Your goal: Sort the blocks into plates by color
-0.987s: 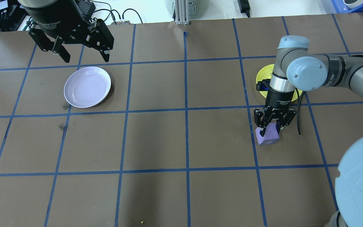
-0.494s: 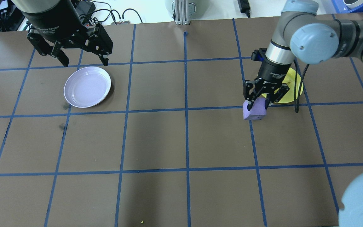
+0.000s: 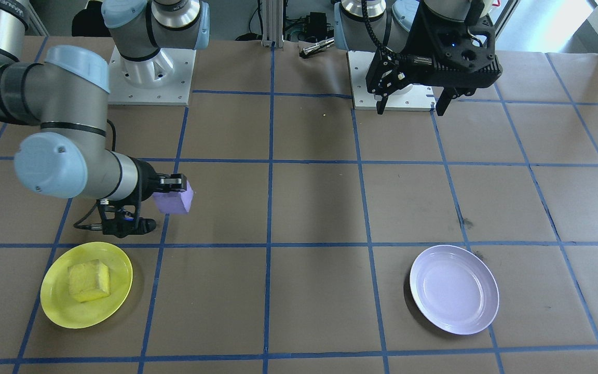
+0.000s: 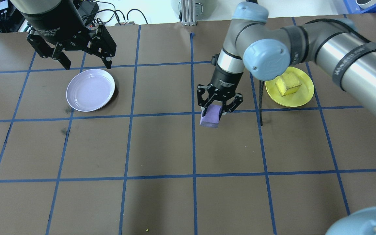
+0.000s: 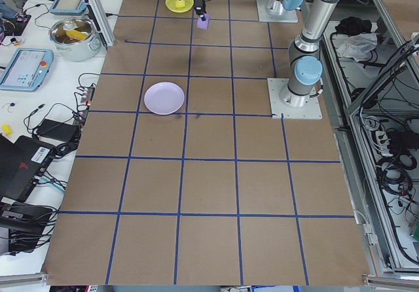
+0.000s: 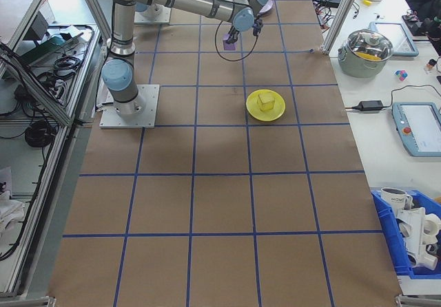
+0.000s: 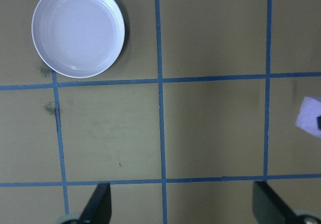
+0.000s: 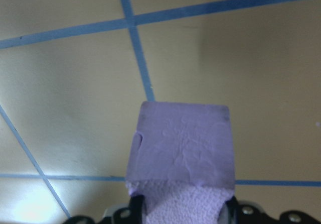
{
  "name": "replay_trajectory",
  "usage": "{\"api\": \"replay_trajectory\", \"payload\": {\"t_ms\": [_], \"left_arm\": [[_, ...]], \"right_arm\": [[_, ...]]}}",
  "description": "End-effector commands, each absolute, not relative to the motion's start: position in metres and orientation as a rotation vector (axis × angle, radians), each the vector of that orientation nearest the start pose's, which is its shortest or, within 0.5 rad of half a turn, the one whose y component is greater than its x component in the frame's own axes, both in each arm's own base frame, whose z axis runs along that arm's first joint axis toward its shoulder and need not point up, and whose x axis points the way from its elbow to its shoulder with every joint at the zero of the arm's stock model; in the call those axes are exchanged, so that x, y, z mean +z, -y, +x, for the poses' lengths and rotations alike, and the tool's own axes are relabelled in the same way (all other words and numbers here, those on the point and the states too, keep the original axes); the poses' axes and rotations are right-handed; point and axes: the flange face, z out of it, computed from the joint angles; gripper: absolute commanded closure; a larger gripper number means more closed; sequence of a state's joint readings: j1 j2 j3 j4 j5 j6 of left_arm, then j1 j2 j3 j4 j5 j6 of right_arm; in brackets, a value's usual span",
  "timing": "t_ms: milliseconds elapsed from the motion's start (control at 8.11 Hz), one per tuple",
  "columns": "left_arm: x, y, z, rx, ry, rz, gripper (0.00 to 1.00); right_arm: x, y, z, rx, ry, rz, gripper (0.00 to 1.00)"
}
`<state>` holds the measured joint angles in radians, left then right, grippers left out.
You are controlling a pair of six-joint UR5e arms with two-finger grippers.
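My right gripper (image 4: 214, 111) is shut on the light purple block (image 4: 210, 116) and holds it in the air over the table's middle. The same block (image 3: 174, 199) shows beside the right gripper (image 3: 170, 193) in the front view and fills the right wrist view (image 8: 183, 146). The yellow block (image 4: 288, 84) lies in the yellow plate (image 4: 302, 96), also seen from the front as block (image 3: 89, 281) in plate (image 3: 54, 307). The lavender plate (image 4: 90, 89) holds nothing. My left gripper (image 4: 86, 63) hangs open high above the table, on my side of that plate, its fingers (image 7: 96, 208) wide apart.
Brown paper with blue tape lines covers the table (image 4: 162, 147). Cables and a metal post (image 4: 188, 13) lie beyond the far edge. A black cable (image 4: 260, 107) dangles from the right wrist. Arm bases (image 3: 151, 72) stand on the robot's side.
My right arm lifted the purple block off the table and carried it left, from near the yellow plate toward the table's centre line. The left gripper has barely moved.
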<state>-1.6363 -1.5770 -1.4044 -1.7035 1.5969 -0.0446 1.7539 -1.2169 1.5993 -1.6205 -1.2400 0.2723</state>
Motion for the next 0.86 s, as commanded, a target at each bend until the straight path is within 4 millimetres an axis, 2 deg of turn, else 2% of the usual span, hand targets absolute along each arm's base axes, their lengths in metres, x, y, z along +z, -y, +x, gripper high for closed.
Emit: {"api": "replay_trajectory", "payload": {"t_ms": [0,247,370,494,617,740], "left_arm": [[0.554,0.483,-0.160,-0.047,-3.120,0.023,0.00],[0.554,0.483,-0.161,-0.047,-3.118,0.026,0.00],[0.554,0.483,-0.161,-0.047,-3.118,0.026,0.00],[0.554,0.482,-0.161,-0.047,-3.118,0.028,0.00],[0.554,0.483,-0.161,-0.047,-3.118,0.026,0.00],[0.554,0.482,-0.161,-0.047,-3.118,0.028,0.00]], "right_arm": [[0.262,0.514,0.370,0.502,-2.813,0.329,1.00],[0.229,0.499,0.410,0.537,-2.815,0.360,1.00],[0.215,0.500,0.416,0.552,-2.805,0.397,0.92],[0.214,0.499,0.418,0.551,-2.806,0.412,0.33],[0.220,0.499,0.418,0.546,-2.801,0.450,0.00],[0.234,0.502,0.417,0.513,-2.793,0.445,0.00]]}}
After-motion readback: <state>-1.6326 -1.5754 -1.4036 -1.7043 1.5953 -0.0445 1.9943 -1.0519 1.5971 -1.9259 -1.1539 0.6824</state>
